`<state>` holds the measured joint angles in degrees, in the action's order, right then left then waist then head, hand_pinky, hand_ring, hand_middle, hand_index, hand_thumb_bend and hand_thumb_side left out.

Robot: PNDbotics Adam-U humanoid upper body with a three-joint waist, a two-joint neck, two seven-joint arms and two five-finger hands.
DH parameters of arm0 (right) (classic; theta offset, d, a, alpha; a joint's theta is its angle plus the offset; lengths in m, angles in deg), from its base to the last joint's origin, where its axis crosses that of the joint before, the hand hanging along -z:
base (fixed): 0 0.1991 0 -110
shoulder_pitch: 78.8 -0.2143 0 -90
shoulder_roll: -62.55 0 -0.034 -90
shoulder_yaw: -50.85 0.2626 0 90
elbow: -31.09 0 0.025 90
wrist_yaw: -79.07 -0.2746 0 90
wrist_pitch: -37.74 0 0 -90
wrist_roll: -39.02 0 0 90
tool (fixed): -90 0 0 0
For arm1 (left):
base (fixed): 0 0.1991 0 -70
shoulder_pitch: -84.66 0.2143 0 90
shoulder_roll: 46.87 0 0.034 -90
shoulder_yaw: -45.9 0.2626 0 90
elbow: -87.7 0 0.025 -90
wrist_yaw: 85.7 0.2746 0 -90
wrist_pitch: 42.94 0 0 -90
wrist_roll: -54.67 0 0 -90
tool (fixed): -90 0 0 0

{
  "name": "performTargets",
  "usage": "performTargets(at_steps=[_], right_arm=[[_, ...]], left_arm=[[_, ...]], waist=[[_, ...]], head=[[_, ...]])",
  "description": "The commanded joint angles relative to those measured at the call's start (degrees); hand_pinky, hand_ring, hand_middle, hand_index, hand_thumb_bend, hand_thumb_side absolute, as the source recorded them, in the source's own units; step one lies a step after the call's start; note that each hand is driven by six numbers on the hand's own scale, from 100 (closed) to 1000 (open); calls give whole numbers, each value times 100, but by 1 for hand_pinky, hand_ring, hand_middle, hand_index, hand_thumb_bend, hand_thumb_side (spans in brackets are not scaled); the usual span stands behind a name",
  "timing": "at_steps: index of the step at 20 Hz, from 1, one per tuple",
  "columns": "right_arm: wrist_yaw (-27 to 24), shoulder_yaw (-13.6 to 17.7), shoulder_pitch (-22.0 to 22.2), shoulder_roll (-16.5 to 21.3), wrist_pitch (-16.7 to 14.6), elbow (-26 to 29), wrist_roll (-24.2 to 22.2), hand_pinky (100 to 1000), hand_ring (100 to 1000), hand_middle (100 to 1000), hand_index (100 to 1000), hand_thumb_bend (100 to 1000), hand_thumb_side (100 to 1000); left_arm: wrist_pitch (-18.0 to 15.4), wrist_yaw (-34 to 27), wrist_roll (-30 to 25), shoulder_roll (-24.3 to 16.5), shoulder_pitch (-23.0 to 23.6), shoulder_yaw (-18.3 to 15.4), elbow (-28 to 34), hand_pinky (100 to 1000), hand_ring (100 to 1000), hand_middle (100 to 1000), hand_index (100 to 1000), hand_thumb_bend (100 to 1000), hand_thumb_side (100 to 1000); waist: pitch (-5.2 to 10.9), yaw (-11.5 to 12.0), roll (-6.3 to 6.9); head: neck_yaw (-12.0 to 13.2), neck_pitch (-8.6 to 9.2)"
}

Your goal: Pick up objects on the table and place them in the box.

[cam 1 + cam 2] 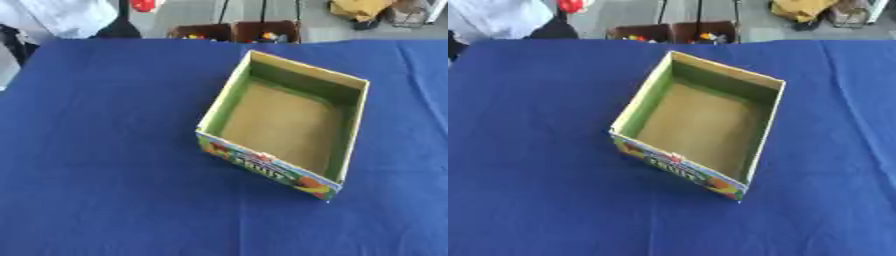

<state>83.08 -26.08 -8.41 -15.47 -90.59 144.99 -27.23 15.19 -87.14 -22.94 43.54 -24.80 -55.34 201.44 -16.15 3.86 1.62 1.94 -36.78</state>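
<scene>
Squarely before us on the blue tablecloth (105, 150) sits the box (229, 90), an open cardboard tray turned askew, its green inner walls framing a bare brown floor and its near outer wall printed with bright fruit colours. We see nothing inside it, and we see no loose objects anywhere on the cloth around it, so the things the task would have us pick up are not in view at this moment. Neither of our hands shows in either eye view, so we cannot tell whether their fingers are spread, pressed together or pinching anything. Beyond the far edge of the table, two brown cartons (236, 32) stand on the floor with small coloured items in them, too indistinct to name. We judge the work to be at a pause between steps: either at its very start, before any object has been set out, or at a point where the table has nothing left to gather. The next move, as we read it, calls for finding an object to take, bringing a hand into view over it, and carrying it across to the box's open top.
</scene>
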Motion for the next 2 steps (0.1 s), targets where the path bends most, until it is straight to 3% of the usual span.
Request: performTargets(at_steps=[1,2], right_arm=[[7,61,-41,146,22,69,-6,692,775,687,791,100,820],[3,60,-45,142,25,69,-9,692,775,687,791,100,822]], left_arm=[[-7,25,38,-89,-6,-92,85,710,932,798,969,100,969],[-4,26,40,-80,-3,-95,85,710,932,798,969,100,969]], waist=[[194,10,16],[194,11,13]], head=[[-3,-38],[-5,-38]])
